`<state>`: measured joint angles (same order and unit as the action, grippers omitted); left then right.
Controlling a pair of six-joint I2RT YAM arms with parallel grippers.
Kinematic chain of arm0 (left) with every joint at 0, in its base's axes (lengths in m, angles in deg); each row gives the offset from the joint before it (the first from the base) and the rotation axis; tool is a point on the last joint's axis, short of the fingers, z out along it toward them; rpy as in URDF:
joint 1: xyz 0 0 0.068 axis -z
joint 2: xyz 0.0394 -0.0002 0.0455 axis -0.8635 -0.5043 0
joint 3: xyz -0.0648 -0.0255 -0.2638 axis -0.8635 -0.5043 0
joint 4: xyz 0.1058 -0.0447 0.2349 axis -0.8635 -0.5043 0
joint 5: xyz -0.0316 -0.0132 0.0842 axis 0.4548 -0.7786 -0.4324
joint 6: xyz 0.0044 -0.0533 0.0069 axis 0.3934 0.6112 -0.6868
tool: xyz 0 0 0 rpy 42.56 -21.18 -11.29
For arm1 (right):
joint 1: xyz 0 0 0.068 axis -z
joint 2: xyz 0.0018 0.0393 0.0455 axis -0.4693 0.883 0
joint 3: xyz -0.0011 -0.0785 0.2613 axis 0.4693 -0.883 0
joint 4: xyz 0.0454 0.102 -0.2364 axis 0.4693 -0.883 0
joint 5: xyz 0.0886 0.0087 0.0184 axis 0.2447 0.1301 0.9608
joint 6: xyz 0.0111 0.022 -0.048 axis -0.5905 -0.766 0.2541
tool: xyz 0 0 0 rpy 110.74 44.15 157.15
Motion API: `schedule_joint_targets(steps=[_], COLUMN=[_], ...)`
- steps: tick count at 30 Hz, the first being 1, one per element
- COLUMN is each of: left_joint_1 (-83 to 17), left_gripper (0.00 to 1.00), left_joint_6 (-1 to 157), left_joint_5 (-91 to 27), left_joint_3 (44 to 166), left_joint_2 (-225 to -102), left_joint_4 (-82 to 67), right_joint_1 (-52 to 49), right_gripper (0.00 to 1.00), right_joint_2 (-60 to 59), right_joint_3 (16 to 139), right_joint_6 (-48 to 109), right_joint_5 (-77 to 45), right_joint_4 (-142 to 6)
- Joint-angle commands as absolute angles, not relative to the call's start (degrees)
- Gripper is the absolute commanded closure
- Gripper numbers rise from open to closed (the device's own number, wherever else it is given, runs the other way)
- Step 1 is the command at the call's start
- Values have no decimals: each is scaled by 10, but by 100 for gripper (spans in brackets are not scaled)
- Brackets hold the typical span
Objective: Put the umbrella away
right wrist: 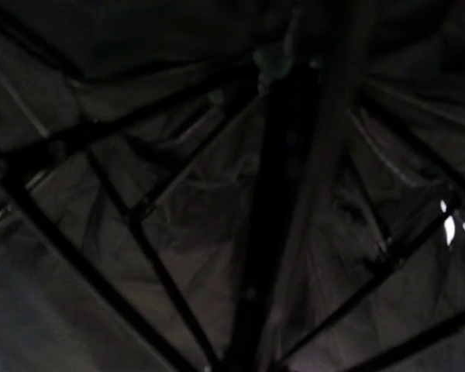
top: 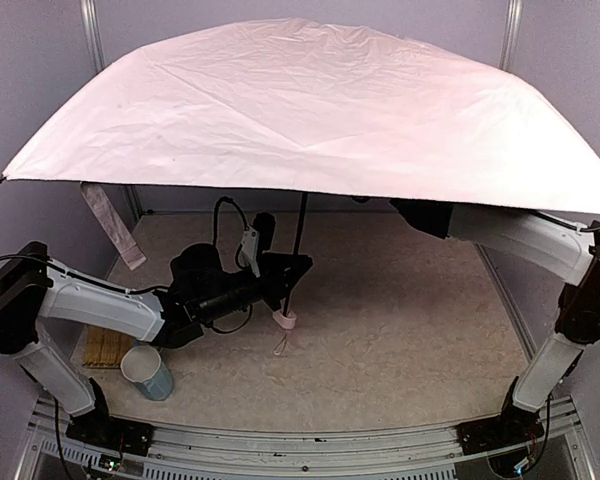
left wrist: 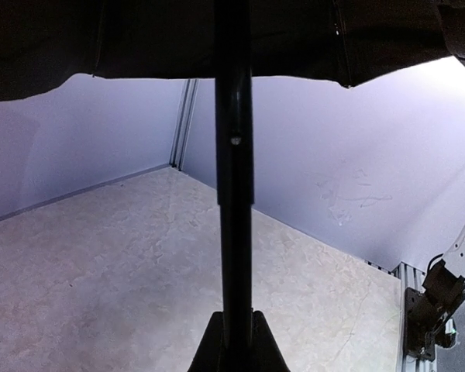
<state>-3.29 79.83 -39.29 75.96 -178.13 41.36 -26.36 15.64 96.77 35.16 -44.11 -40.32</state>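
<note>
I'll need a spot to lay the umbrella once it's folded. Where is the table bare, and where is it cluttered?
Bare: the wide stretch of table between the umbrella shaft and the right arm, down to the near edge. Crowded: the near left corner, with the cup, wooden slats and left arm.

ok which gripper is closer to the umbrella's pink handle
Left. The left gripper clamps the umbrella shaft just above the handle; the right arm reaches up under the canopy, its gripper hidden there, well away from the handle.
</note>
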Motion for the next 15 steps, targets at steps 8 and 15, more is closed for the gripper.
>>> schedule_joint_targets(steps=[8, 15], left_joint_1=[-80, -89], left_gripper=[100, 100], left_joint_6=[721, 688], left_joint_5=[-283, -237], left_joint_3=[867, 896], left_joint_2=[-1797, -1857], left_joint_4=[570, 556], right_joint_1=[-269, -267], right_gripper=[90, 92], right_joint_2=[174, 178], right_joint_3=[837, 754], right_joint_6=[315, 314], right_joint_5=[-298, -310], right_joint_4=[-579, -503])
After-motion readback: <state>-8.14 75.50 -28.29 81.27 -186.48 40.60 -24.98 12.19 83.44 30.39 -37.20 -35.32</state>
